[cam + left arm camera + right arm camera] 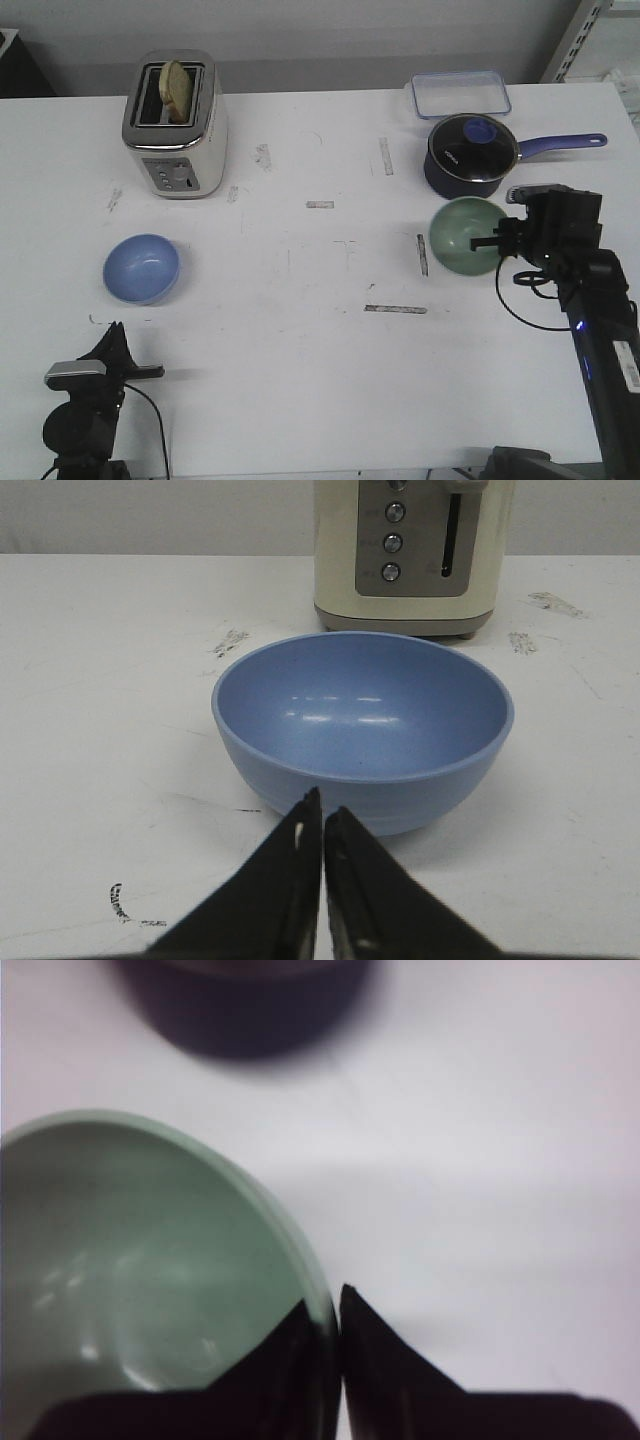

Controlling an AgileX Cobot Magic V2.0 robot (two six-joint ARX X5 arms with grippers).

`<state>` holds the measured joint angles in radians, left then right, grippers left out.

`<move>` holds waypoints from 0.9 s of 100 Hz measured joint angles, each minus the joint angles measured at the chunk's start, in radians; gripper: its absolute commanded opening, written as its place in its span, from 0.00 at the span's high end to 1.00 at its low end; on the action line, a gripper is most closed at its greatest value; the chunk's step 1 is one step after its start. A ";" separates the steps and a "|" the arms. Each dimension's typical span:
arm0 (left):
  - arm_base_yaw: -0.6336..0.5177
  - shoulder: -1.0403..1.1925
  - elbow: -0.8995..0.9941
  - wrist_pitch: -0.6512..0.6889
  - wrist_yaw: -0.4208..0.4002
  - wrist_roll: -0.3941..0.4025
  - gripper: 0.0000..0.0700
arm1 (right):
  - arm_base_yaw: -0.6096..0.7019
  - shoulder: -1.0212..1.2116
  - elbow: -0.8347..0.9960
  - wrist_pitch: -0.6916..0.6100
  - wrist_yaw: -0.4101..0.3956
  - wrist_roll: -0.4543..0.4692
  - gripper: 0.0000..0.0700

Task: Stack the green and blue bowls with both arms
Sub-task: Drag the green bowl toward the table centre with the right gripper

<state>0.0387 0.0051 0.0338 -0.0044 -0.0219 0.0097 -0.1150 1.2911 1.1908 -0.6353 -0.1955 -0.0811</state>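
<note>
The blue bowl (141,267) stands upright on the white table at the left, empty. My left gripper (113,332) sits just short of it near the front edge, and in the left wrist view (322,805) its jaws are shut with nothing between them, the tips close to the blue bowl's (362,730) near wall. The green bowl (462,236) is at the right, in front of the saucepan. My right gripper (484,240) is at its right rim. In the right wrist view (325,1305) one finger is inside and one outside the green bowl's (130,1280) rim, pinching it.
A cream toaster (175,125) holding a bread slice stands at the back left, behind the blue bowl. A dark navy saucepan (470,155) with a long blue handle sits just behind the green bowl. A clear lidded container (460,95) lies at the back right.
</note>
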 measured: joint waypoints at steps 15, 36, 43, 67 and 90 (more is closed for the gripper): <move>0.000 0.000 0.000 0.000 0.000 0.000 1.00 | 0.187 -0.040 0.011 0.076 -0.075 0.099 0.99; 0.000 0.000 0.000 0.000 0.000 0.000 1.00 | 0.479 0.039 0.011 0.079 -0.083 0.193 0.99; 0.000 0.000 0.000 0.000 0.000 0.000 1.00 | 0.556 0.087 0.011 0.077 -0.088 0.211 0.99; 0.000 0.000 0.000 0.000 0.000 0.000 1.00 | 0.692 0.253 0.011 0.064 -0.087 0.225 0.99; 0.000 0.000 0.000 -0.001 0.000 0.000 1.00 | 0.723 0.333 0.011 0.060 -0.035 0.228 0.99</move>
<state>0.0387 0.0051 0.0338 -0.0051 -0.0219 0.0093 0.6079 1.6238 1.2015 -0.5751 -0.2306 0.1471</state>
